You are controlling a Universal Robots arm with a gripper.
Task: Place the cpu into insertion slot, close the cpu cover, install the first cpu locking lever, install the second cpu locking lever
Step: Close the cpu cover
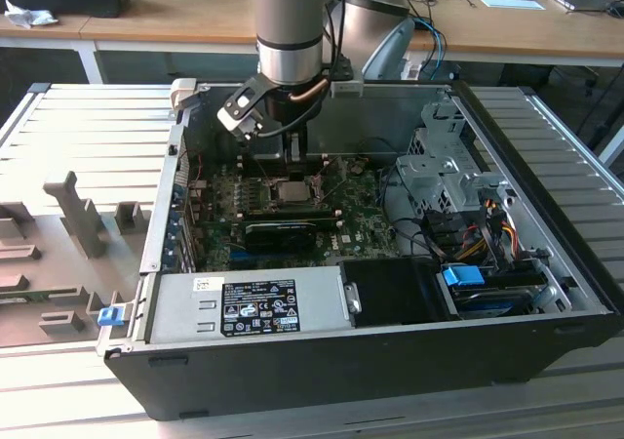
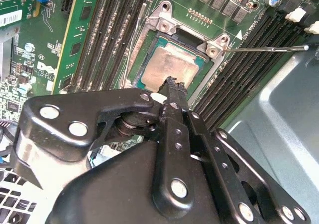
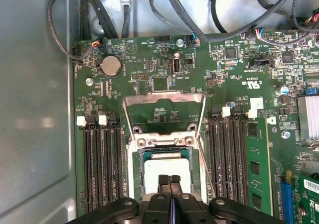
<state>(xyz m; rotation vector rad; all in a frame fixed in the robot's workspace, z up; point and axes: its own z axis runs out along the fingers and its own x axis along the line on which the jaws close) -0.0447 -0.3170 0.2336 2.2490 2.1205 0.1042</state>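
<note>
The cpu lies flat in the insertion slot, its dull silver top showing in both wrist views. My gripper hangs right over the chip's near edge, fingers pressed together with nothing between them; its tip looks to be touching or just above the metal top. The cpu cover stands swung open behind the socket, a silvery frame with a square window. One thin locking lever sticks out sideways, unlatched. In the exterior view the gripper hovers above the socket inside the computer case.
Black memory slots flank the socket on both sides. A coin battery and cable bundles lie beyond the cover. The case wall is close. A power supply and drive cage crowd the case.
</note>
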